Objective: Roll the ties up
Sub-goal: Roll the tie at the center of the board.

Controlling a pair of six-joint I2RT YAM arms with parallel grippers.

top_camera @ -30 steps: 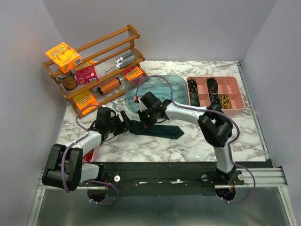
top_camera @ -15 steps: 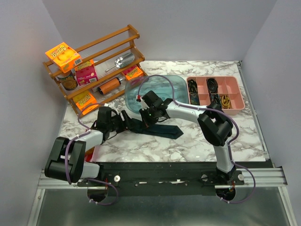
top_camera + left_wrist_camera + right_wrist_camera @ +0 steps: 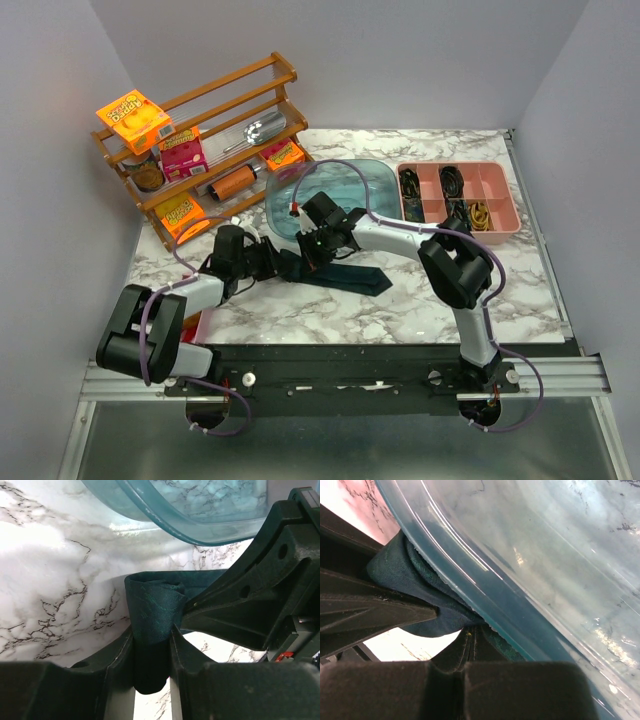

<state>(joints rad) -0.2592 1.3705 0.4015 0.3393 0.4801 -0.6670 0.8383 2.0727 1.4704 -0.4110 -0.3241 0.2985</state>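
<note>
At seven o'clock of the tub [image 3: 372, 166], the started roll of the tie [image 3: 155, 611] is pinched by the left gripper [image 3: 152, 636], and the strip by the right gripper [image 3: 470, 641]. Tension should be held so that turns are wound tight.

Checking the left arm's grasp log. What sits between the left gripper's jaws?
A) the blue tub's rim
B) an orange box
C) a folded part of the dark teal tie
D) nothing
C: the left wrist view shows the left gripper with its jaws closed on a folded part of the tie, the blue tub lying beyond it.
</note>
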